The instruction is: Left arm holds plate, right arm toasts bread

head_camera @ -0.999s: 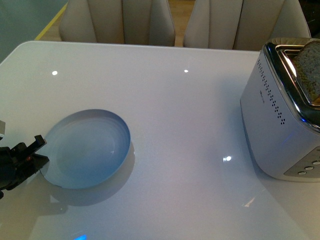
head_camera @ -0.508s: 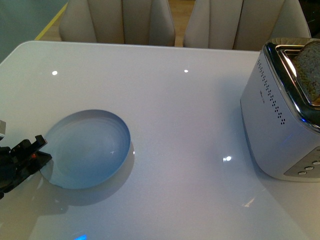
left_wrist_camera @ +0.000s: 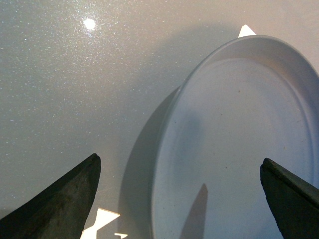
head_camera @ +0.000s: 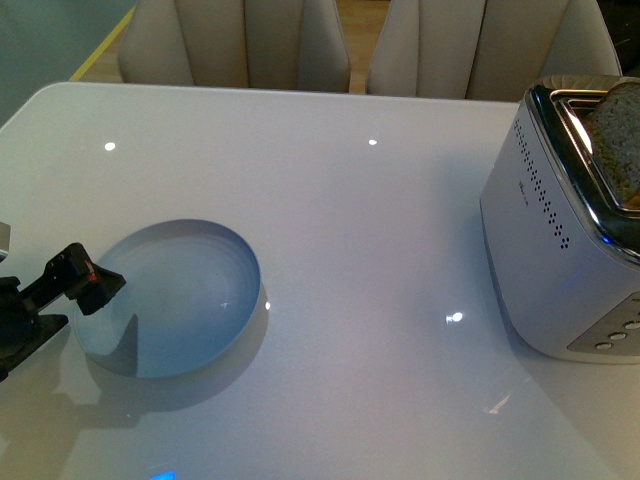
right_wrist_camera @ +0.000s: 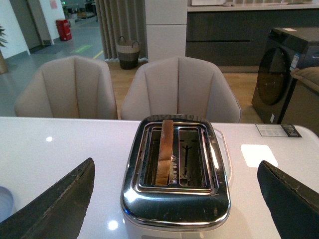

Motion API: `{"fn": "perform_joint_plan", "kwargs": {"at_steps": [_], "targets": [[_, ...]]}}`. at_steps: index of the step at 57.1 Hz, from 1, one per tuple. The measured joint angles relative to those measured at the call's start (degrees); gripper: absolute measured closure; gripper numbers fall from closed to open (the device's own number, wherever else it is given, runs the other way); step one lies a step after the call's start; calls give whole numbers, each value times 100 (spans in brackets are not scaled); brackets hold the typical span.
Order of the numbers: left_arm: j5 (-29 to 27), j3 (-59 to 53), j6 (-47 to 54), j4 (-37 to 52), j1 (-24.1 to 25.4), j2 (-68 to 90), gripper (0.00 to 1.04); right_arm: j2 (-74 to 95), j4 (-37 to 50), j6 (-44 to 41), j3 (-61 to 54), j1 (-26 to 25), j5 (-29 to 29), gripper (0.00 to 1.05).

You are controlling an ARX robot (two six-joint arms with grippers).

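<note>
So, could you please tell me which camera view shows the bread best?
The right wrist view: the bread stands edge-on in the toaster slot. The front view crops it at the frame's edge; the left wrist view shows none.

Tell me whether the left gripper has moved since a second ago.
Yes. Against the unmoved plate, the left gripper has lifted and pushed forward: its upper finger now overlaps the plate's near-left rim, jaws apart in the wrist view.

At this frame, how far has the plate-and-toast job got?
Done: the brown bread slice already stands in one slot of the shiny silver toaster. In hand: the black left gripper is open at the rim of the round pale blue plate, which lies on the white table, not gripped yet. Left: clamping and lifting the plate. The open right gripper faces the toaster, touching nothing.
</note>
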Motion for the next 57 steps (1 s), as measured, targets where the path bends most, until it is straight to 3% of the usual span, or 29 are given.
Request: {"fn": "perform_joint_plan", "kwargs": {"at_steps": [23,25,29,34,57], "targets": [[-15,0,17,0,0,0,8,0,0,0,0,0,0,9],[-221,-35,0,249,-22,63,8,0,0,0,0,0,0,9],[-1165,-328,-81,1825,-94,463,7,0,0,-2,0,0,0,9],[-1412,-651,-114,2656,-131,496,7,2,0,0,0,0,0,9],[-1969,-1541,74,2500,-645,-1366,7,-4,0,0,0,0,0,9]]}}
